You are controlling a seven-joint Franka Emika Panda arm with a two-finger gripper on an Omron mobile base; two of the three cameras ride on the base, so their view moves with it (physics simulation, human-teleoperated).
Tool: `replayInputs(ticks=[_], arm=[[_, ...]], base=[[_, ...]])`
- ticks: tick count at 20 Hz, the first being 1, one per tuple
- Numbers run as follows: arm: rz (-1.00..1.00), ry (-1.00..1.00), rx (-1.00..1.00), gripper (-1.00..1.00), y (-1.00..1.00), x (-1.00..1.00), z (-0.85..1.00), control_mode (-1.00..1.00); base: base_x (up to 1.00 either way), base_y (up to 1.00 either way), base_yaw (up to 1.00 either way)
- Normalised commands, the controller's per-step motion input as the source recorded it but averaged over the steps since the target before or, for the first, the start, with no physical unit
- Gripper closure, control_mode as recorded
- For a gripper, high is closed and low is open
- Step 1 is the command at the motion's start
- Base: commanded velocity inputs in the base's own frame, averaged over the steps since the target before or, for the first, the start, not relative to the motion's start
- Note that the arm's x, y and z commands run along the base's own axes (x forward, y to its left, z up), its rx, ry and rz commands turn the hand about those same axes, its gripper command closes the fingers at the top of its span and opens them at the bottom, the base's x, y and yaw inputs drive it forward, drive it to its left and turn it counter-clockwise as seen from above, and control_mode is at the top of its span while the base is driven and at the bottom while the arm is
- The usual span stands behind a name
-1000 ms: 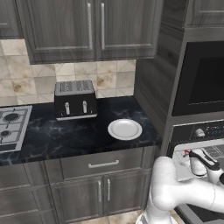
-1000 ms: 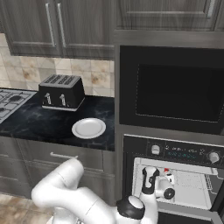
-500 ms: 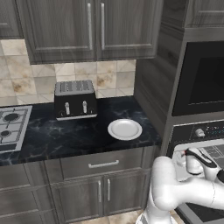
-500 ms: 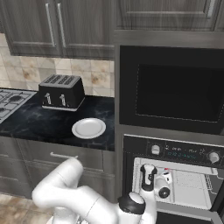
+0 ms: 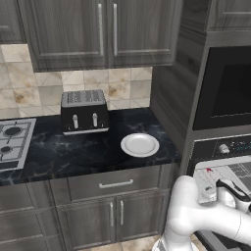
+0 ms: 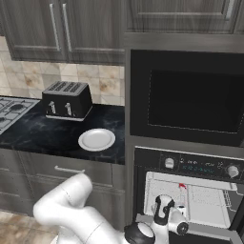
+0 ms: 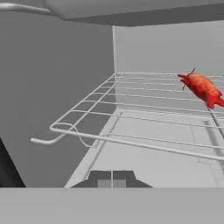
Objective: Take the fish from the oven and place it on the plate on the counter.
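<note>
- Nearest to you, the white arm bends low in front of the oven (image 6: 190, 195), its elbow swinging across the grey wood drawers under the counter.
- The gripper (image 7: 111, 180) sits at the mouth of the open oven cavity; its two dark fingertips are pressed together, jaws closed with nothing between them.
- Just beyond the fingertips you meet the front edge of the oven rack (image 7: 144, 113), a pale grey wire shelf with its front bar running across the hand view and a loop of wire at its front left corner.
- The fish (image 7: 202, 87), a small red-orange piece, lies on the rack toward its far right part in the hand view, well apart from the gripper and untouched.
- In the right base view the fish (image 6: 181, 186) shows as a small red fleck near the back edge of the rack, just under the knobbed control strip.
- Above the oven sits a black glass-fronted unit (image 6: 190, 100) with no knobs.
- To the left of the oven, the black marble-look counter (image 5: 73, 152) carries the plate (image 5: 140, 145), round, white and bare, near the counter's right end and front edge.
- Farther back on the counter a black toaster (image 5: 84, 112) stands against the tiled wall.
- A steel gas hob (image 5: 12, 142) occupies the counter's left end.
- Grey wood wall cabinets (image 5: 103, 29) hang above.
</note>
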Motion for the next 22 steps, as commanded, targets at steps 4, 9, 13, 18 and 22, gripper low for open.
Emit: replayInputs(ticks=[4, 9, 13, 18, 22], arm=[[0.0, -0.05, 0.23, 1.0, 0.18, -0.48, -1.0, -1.0], [0.01, -0.42, -0.01, 1.0, 0.03, -0.28, -0.25, -1.0], [0.0, -0.26, 0.3, 1.0, 0.0, 0.08, -0.12, -1.0], [0.02, -0.02, 0.23, 1.0, 0.0, 0.29, -0.81, -1.0], [0.03, -0.19, 0.38, -1.0, -0.17, 0.1, -0.78, -1.0]], base=[[0.0, 0.0, 0.0], [0.0, 0.0, 0.0], [0.0, 0.0, 0.0], [0.0, 0.0, 0.0], [0.0, 0.0, 0.0]])
